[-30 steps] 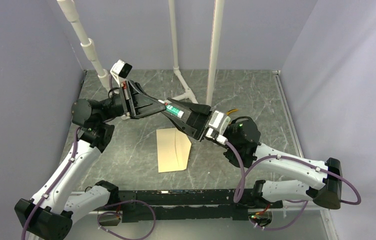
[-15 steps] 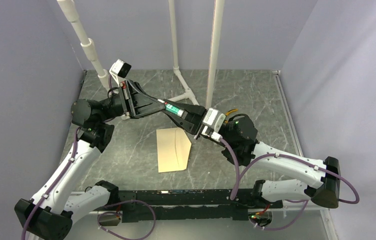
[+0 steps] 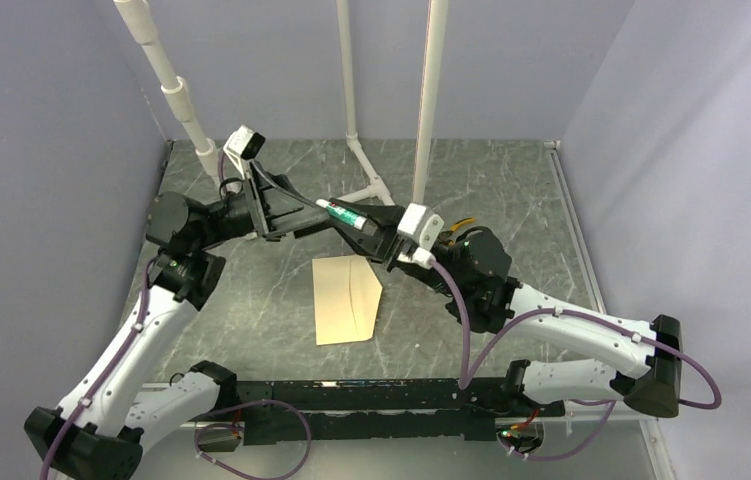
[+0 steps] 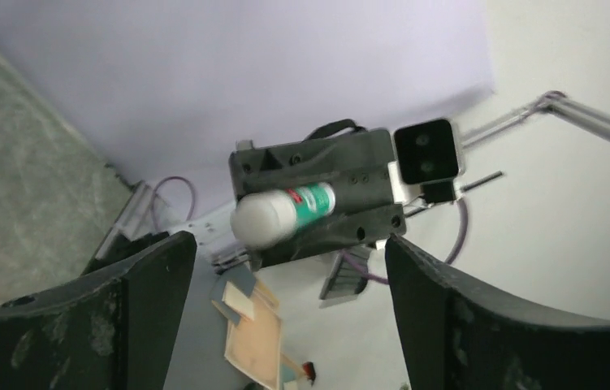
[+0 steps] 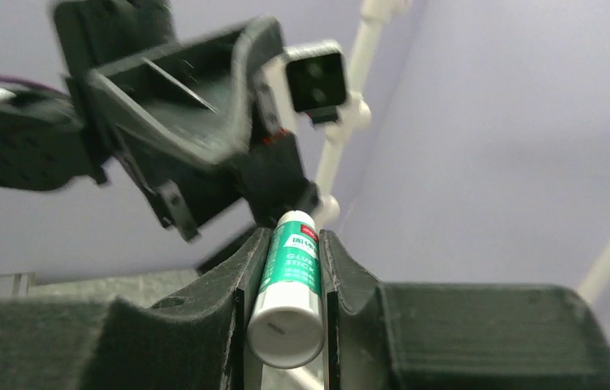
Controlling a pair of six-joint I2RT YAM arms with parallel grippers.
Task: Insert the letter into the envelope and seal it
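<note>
The tan envelope (image 3: 348, 298) lies flat on the marbled table, its triangular flap pointing right. The letter is out of view. Above the envelope the two grippers meet nose to nose in the air. My right gripper (image 3: 356, 222) (image 5: 285, 240) is shut on a green and white glue stick (image 3: 344, 215) (image 5: 289, 284) (image 4: 285, 215), gripping its body with the white end toward the wrist camera. My left gripper (image 3: 316, 212) (image 4: 289, 241) is open, its jaws standing wide on either side of the stick's other white end without touching it.
White pipe posts (image 3: 429, 100) (image 3: 176, 95) rise from the back of the table, with a pipe foot (image 3: 371, 185) just behind the grippers. Grey walls close in on the left, back and right. A black rail (image 3: 371, 395) runs along the near edge between the arm bases.
My left gripper has opened and let go of the glue stick, which now rests in the right gripper alone. The right gripper closed on the stick and shifted slightly left.
</note>
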